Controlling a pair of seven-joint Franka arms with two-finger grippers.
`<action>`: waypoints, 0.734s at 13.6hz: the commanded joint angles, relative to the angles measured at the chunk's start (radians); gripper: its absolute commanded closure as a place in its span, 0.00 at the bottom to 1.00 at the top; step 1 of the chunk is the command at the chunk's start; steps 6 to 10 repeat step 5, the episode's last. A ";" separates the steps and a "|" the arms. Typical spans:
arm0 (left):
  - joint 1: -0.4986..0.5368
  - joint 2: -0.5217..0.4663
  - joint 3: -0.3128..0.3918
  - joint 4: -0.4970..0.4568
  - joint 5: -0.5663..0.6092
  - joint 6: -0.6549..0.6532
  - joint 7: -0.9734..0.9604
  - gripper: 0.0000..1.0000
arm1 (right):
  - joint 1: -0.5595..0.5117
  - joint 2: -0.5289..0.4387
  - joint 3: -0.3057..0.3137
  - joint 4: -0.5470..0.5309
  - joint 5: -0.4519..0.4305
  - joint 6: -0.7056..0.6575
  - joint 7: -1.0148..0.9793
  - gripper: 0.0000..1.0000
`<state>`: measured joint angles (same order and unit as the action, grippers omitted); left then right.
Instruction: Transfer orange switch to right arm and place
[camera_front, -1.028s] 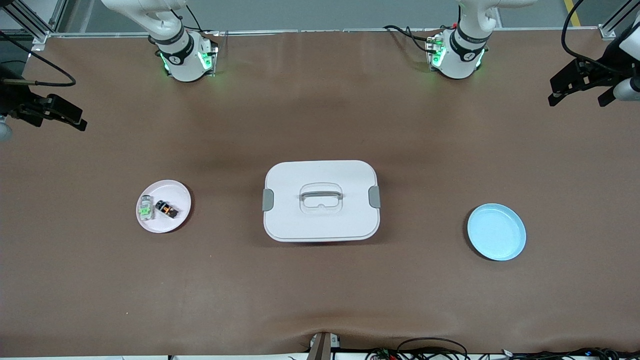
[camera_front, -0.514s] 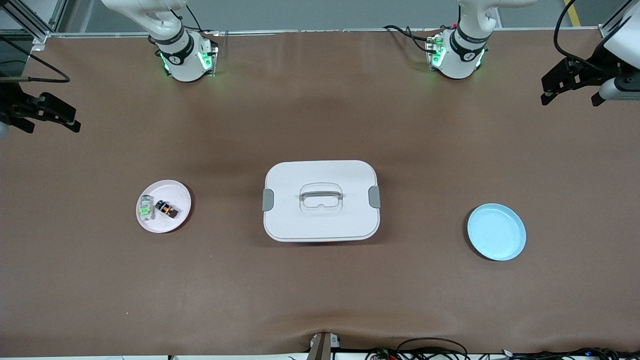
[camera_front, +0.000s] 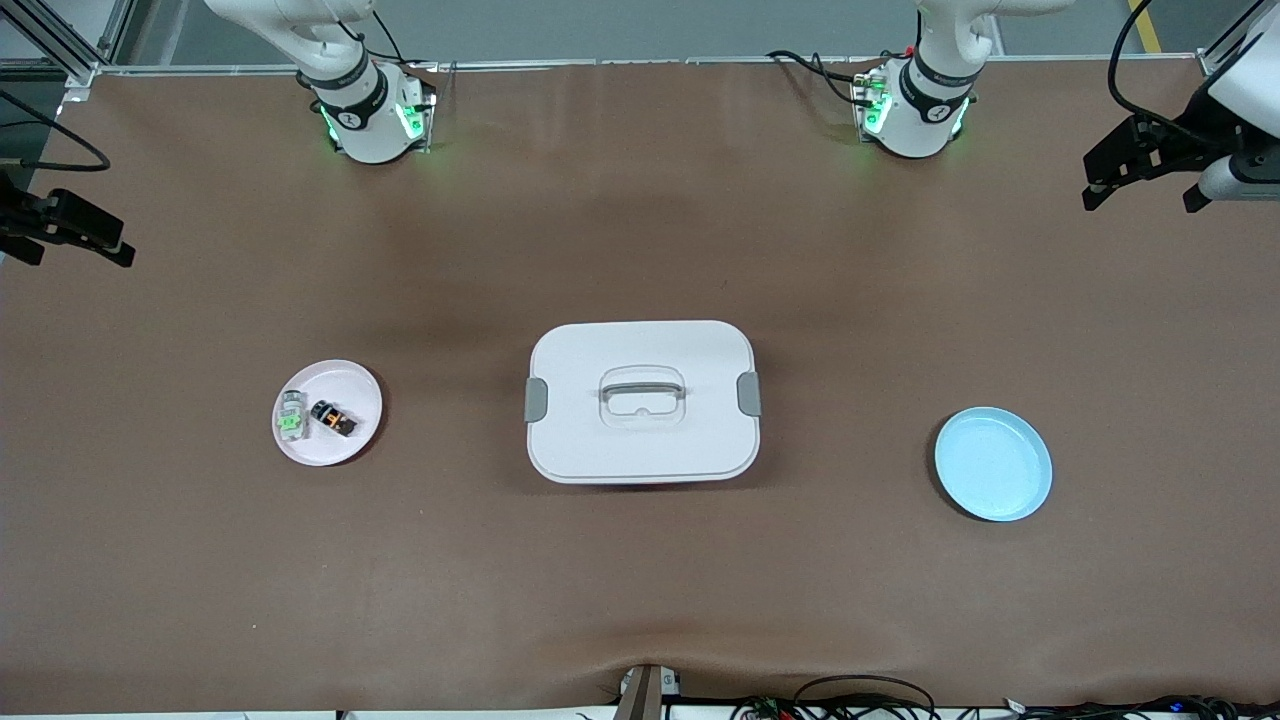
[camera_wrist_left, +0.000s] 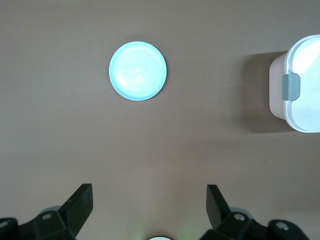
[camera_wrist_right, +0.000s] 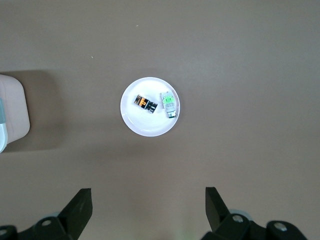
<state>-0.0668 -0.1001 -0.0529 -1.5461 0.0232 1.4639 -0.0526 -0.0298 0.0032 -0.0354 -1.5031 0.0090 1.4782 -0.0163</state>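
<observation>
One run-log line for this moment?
orange switch: on pink plate, ungrasped | left gripper: open, raised | right gripper: open, raised

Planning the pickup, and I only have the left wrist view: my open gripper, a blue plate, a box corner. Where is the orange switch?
Observer: The orange switch lies on a white plate toward the right arm's end of the table.
Operator: Anything else on that plate?
Observer: Yes, a clear part with a green centre lies beside the switch.
Operator: Is the right arm on it?
Observer: No. The right gripper hangs open in the air, holding nothing, over the table's edge at the right arm's end, not over the plate.
</observation>
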 joint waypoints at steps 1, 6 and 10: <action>0.001 -0.003 -0.002 0.006 0.023 -0.014 0.002 0.00 | -0.018 -0.029 0.006 -0.031 0.012 0.010 -0.011 0.00; 0.002 -0.003 -0.001 0.006 0.023 -0.014 0.002 0.00 | -0.018 -0.029 0.006 -0.032 0.014 0.008 -0.011 0.00; 0.002 -0.003 -0.001 0.006 0.023 -0.014 0.002 0.00 | -0.018 -0.029 0.006 -0.032 0.014 0.008 -0.011 0.00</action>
